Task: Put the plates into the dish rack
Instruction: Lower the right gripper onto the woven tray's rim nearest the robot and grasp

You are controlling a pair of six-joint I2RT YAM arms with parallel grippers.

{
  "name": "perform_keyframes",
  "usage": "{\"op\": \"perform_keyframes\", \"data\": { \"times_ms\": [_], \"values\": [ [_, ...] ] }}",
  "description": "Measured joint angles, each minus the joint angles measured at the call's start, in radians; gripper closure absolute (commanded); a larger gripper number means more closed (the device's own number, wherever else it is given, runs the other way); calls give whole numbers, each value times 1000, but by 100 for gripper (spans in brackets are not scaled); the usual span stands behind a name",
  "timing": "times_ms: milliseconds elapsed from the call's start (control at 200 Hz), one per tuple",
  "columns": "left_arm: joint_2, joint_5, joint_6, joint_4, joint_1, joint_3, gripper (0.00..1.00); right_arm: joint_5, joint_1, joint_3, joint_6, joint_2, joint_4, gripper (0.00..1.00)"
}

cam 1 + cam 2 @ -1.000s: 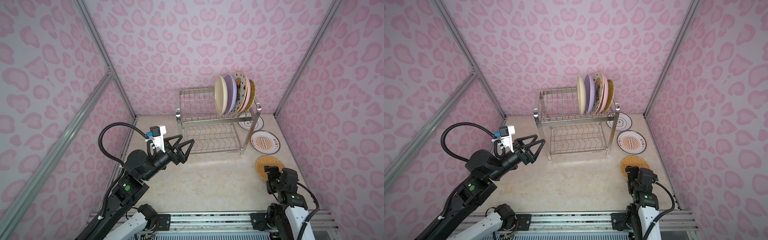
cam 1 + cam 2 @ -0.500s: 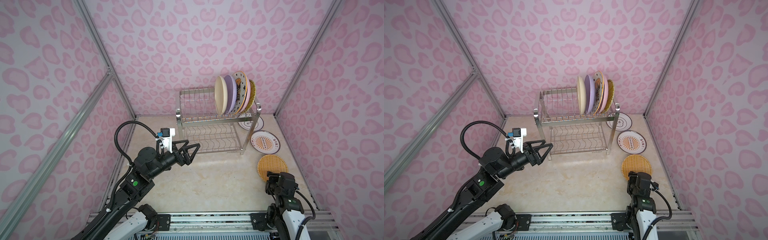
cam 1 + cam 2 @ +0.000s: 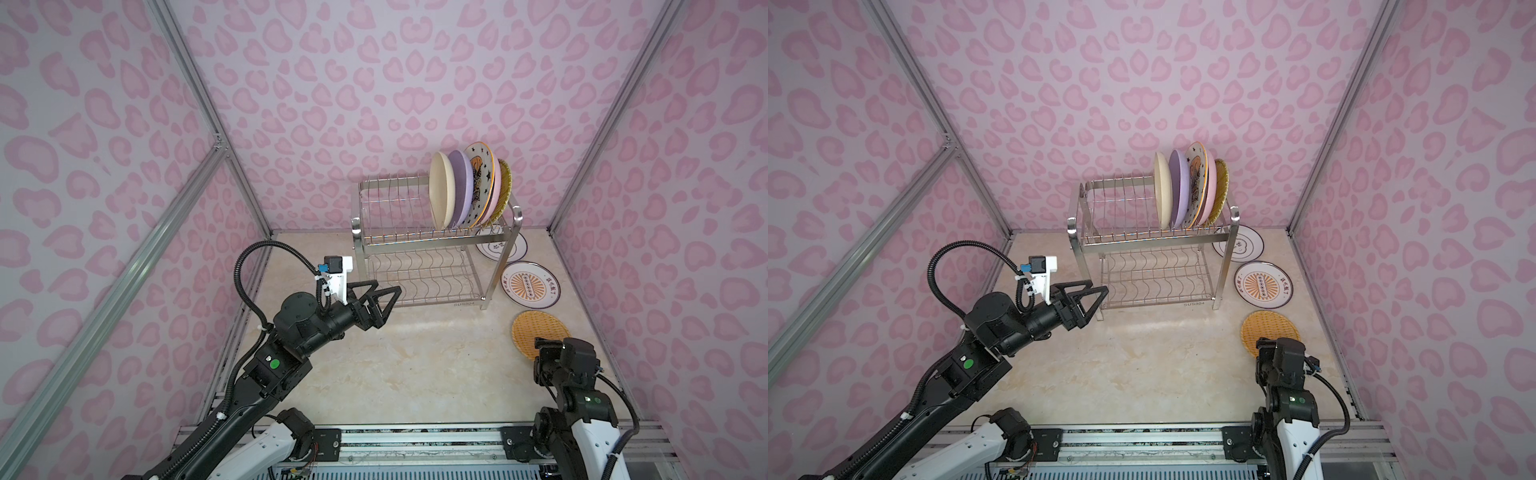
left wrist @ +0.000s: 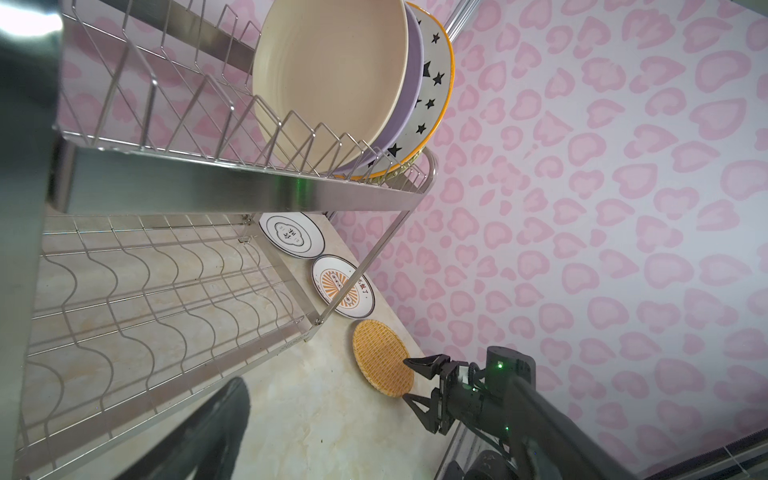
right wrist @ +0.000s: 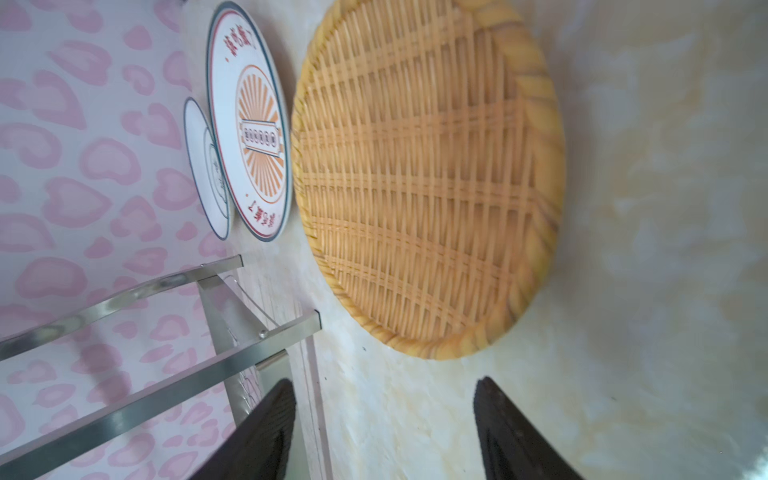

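- The black left gripper (image 3: 388,286) hovers with its jaws spread and nothing between them, just in front of the left front leg of the two-tier shiny steel wire dish rack (image 3: 419,245). In the left wrist view two blurred dark fingers show.
- Five plates stand on edge at the right end of the rack's top tier: a cream plate (image 3: 442,191), a lilac plate (image 3: 464,187), a white star-patterned plate with orange rim (image 3: 482,174), a pink plate (image 3: 494,195) and a woven wicker plate (image 3: 505,183). The left wrist view hides the pink one.
- The lower tier of wavy wires is bare.
- Right of the rack, three plates lie flat in a row. A white dark-rimmed plate (image 3: 505,249) is partly behind the rack's leg. Next come a white sunburst-printed plate (image 3: 530,284) and a second round wicker plate (image 3: 538,332).
- The right gripper (image 4: 405,379) is covered by its own wrist in both top views. The wrist views show its jaws apart and empty, with the wicker plate just ahead of the tips.
- The tabletop (image 3: 415,361) is cream marble-look, and the walls (image 3: 332,83) carry a pink blotch pattern.
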Motion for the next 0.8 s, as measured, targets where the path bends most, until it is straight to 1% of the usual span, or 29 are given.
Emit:
{"op": "perform_keyframes", "data": {
  "times_ms": [275,360,590,725,801],
  "values": [
    [18,-8,-6,0,0,4,3,5,84,69,27,82,-48,28],
    [27,-8,-12,-1,0,9,3,14,115,74,39,93,-59,30],
    [48,9,-25,-2,0,42,3,63,190,3,114,64,-67,31],
    [56,21,-27,-4,0,46,3,100,201,-23,148,61,-51,32],
    [56,28,-31,-3,0,46,3,118,200,-51,168,62,-16,35]
  ]
}}
